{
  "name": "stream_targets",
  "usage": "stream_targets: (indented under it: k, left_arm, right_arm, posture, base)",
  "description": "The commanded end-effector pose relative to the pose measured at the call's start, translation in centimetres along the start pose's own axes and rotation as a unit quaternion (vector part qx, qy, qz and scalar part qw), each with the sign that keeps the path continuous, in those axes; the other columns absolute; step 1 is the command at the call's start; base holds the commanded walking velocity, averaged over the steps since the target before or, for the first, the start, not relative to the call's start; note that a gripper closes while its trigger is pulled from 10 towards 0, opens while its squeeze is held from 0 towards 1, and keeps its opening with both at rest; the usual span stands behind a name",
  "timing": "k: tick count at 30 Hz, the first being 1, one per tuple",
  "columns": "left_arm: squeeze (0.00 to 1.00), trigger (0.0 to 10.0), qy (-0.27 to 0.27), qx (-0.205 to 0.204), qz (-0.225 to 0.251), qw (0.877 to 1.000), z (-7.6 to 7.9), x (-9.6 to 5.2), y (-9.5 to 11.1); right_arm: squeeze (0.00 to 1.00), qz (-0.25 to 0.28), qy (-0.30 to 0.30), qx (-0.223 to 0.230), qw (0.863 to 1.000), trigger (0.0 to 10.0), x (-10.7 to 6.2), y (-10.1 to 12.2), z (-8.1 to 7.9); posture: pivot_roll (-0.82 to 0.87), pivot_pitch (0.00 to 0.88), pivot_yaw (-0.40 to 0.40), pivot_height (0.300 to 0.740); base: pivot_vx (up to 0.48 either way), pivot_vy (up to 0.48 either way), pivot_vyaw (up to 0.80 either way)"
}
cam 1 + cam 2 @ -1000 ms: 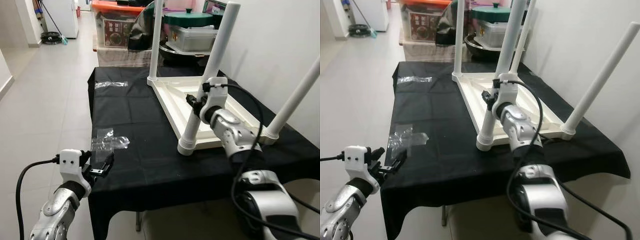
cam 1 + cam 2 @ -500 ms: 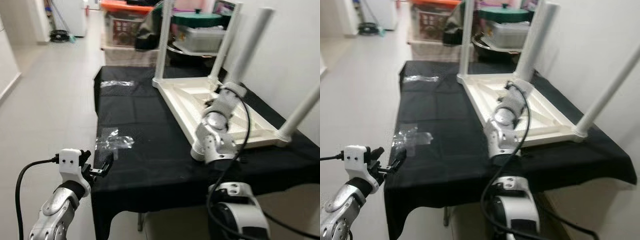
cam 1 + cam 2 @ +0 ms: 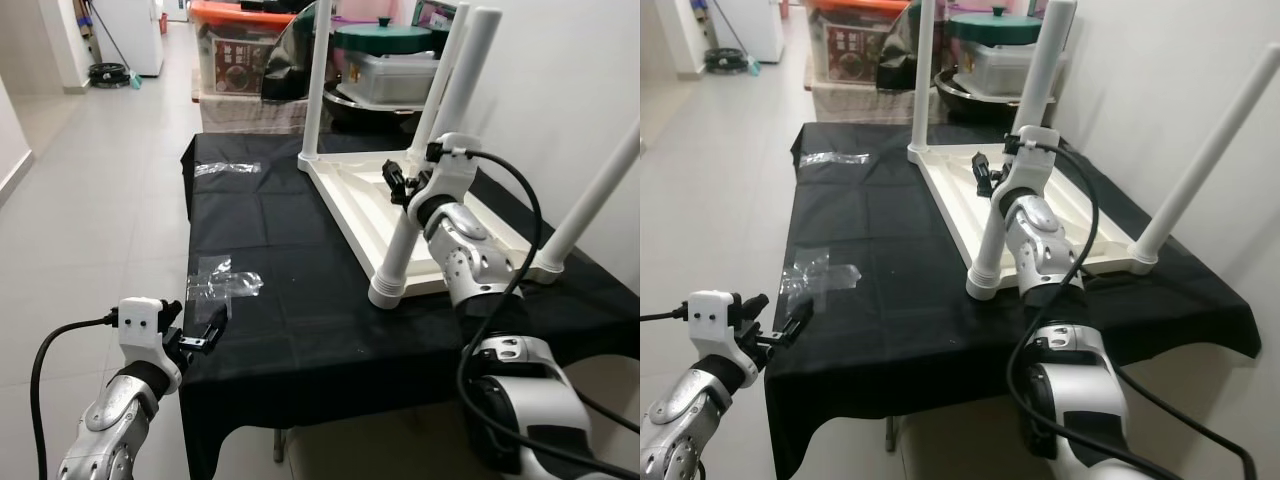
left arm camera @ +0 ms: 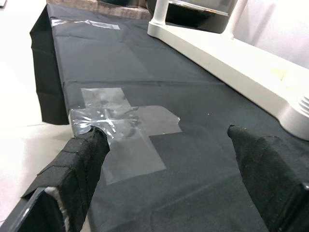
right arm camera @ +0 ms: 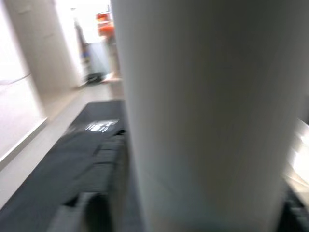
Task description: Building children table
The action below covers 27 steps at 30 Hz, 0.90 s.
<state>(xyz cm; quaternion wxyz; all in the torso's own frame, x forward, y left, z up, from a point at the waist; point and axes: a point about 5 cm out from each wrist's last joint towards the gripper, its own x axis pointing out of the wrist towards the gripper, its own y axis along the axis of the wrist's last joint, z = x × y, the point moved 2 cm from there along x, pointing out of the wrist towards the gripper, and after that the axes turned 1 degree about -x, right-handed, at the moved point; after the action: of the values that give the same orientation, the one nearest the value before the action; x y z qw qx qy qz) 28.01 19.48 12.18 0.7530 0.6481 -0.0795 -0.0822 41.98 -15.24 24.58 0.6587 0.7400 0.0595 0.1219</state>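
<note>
The right pincer [image 3: 403, 187] is at the near white leg [image 3: 432, 160] of the upturned children's table [image 3: 440, 225] on the black-draped bench [image 3: 280, 320], while the left pincer [image 3: 205, 332] hovers apart at its near edge.

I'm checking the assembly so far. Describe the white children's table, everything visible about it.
The white children's table lies upside down on the black cloth, its ribbed underside facing up. It looks like moulded plastic. Four round white legs stand up from its corners; the near leg ends in a ridged collar at the tabletop. The right gripper is at that near leg, partway up. Whether its fingers clamp the leg cannot be told.
</note>
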Motion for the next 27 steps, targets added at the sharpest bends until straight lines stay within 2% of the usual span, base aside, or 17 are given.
stream_targets:
  k: [1, 4, 7, 8, 9, 10, 11, 13, 15, 16, 17, 18, 21, 22, 23, 26, 27]
  left_arm:
    - [0.00, 10.0, 0.000, -0.002, -0.006, 1.000, 0.1, 0.0, -0.4]
    - [0.00, 10.0, -0.003, 0.001, -0.007, 1.000, 0.1, 0.1, -0.3]
    - [0.00, 10.0, -0.004, 0.002, -0.006, 1.000, 0.0, 0.2, -0.3]
    - [0.00, 10.0, -0.005, 0.003, -0.006, 1.000, 0.0, 0.2, -0.2]
    - [0.00, 10.0, -0.005, 0.003, -0.006, 1.000, 0.0, 0.2, -0.2]
    - [0.00, 10.0, -0.005, 0.003, -0.006, 1.000, 0.0, 0.2, -0.2]
    - [0.00, 10.0, -0.005, 0.003, -0.006, 1.000, 0.0, 0.2, -0.2]
    - [0.00, 10.0, -0.007, 0.004, -0.007, 1.000, 0.1, 0.2, -0.3]
    - [0.00, 10.0, -0.007, 0.004, -0.007, 1.000, 0.1, 0.2, -0.3]
    - [0.00, 10.0, -0.007, 0.004, -0.007, 1.000, 0.1, 0.2, -0.3]
    - [0.00, 10.0, -0.007, 0.004, -0.007, 1.000, 0.1, 0.2, -0.3]
    - [0.00, 10.0, -0.008, 0.004, -0.007, 1.000, 0.1, 0.2, -0.2]
    - [0.00, 10.0, -0.009, 0.004, -0.008, 1.000, 0.1, 0.2, -0.2]
    - [0.00, 10.0, -0.010, 0.005, -0.008, 1.000, 0.1, 0.2, -0.2]
    - [0.00, 10.0, -0.011, 0.005, -0.009, 1.000, 0.1, 0.3, -0.2]
    - [0.00, 10.0, -0.012, 0.006, -0.009, 1.000, 0.1, 0.3, -0.2]
    - [0.00, 10.0, -0.012, 0.006, -0.009, 1.000, 0.0, 0.3, -0.2]
  right_arm:
    - [0.00, -0.033, 0.066, -0.006, 0.997, 0.0, -0.1, -2.0, -1.6]
    - [0.00, -0.067, 0.132, -0.015, 0.989, 0.0, -0.6, -3.8, -2.2]
    - [0.00, -0.079, 0.133, -0.016, 0.988, 0.0, -0.6, -4.3, -2.2]
    - [0.00, -0.091, 0.088, -0.009, 0.992, 0.0, -0.3, -4.6, -1.4]
    - [0.00, -0.091, 0.088, -0.009, 0.992, 0.0, -0.3, -4.6, -1.4]
    - [0.00, -0.100, 0.007, -0.005, 0.995, 0.0, 0.0, -4.9, -0.1]
    - [0.00, -0.100, 0.007, -0.005, 0.995, 0.0, 0.0, -4.9, -0.1]
    - [0.00, -0.119, -0.192, 0.019, 0.974, 0.0, -0.7, -5.9, 3.3]
    - [0.00, -0.119, -0.192, 0.019, 0.974, 0.0, -0.7, -5.9, 3.3]
    - [0.00, -0.122, -0.288, 0.027, 0.950, 0.0, -1.8, -6.6, 4.5]
    - [0.00, -0.122, -0.288, 0.027, 0.950, 0.0, -1.8, -6.6, 4.5]
    - [0.00, -0.119, -0.354, 0.030, 0.927, 0.0, -2.8, -7.3, 4.3]
    - [0.00, -0.111, -0.388, 0.028, 0.915, 0.0, -3.6, -7.6, 3.5]
    - [0.00, -0.112, -0.359, 0.023, 0.926, 2.9, -3.4, -7.7, 1.2]
    - [0.00, -0.088, -0.322, 0.022, 0.942, 10.0, -3.2, -6.8, -0.8]
    - [0.00, -0.070, -0.290, 0.021, 0.954, 10.0, -3.0, -6.2, -2.0]
    - [0.64, -0.058, -0.261, 0.020, 0.963, 10.0, -2.8, -5.7, -2.8]
  posture:
    - [0.04, 0.000, -0.103, 0.740]
    - [0.05, 0.000, -0.103, 0.740]
    - [0.05, 0.000, -0.102, 0.740]
    - [0.05, 0.000, -0.100, 0.740]
    - [0.05, 0.000, -0.100, 0.740]
    - [0.05, 0.000, -0.099, 0.740]
    - [0.05, 0.000, -0.099, 0.740]
    - [0.06, 0.000, -0.100, 0.740]
    - [0.06, 0.000, -0.100, 0.740]
    - [0.05, 0.000, -0.098, 0.740]
    - [0.05, 0.000, -0.098, 0.740]
    - [0.05, 0.000, -0.092, 0.740]
    - [0.05, 0.000, -0.092, 0.740]
    - [0.05, 0.000, -0.085, 0.740]
    - [0.05, 0.000, -0.084, 0.740]
    - [0.05, 0.000, -0.084, 0.740]
    - [0.05, 0.000, -0.087, 0.740]
  base:
    - [0.000, 0.000, 0.00]
    - [0.000, 0.000, 0.00]
    - [0.000, 0.000, 0.00]
    - [0.000, 0.000, 0.00]
    - [0.000, 0.000, 0.00]
    - [0.000, 0.000, 0.00]
    - [0.000, 0.000, 0.00]
    - [0.000, 0.000, 0.00]
    - [0.000, 0.000, 0.00]
    - [0.000, 0.000, 0.00]
    - [0.000, 0.000, 0.00]
    - [0.000, 0.000, 0.00]
    - [0.000, 0.000, 0.00]
    - [0.000, 0.000, 0.00]
    - [0.000, 0.000, 0.00]
    - [0.000, 0.000, 0.00]
    - [0.000, 0.000, 0.00]
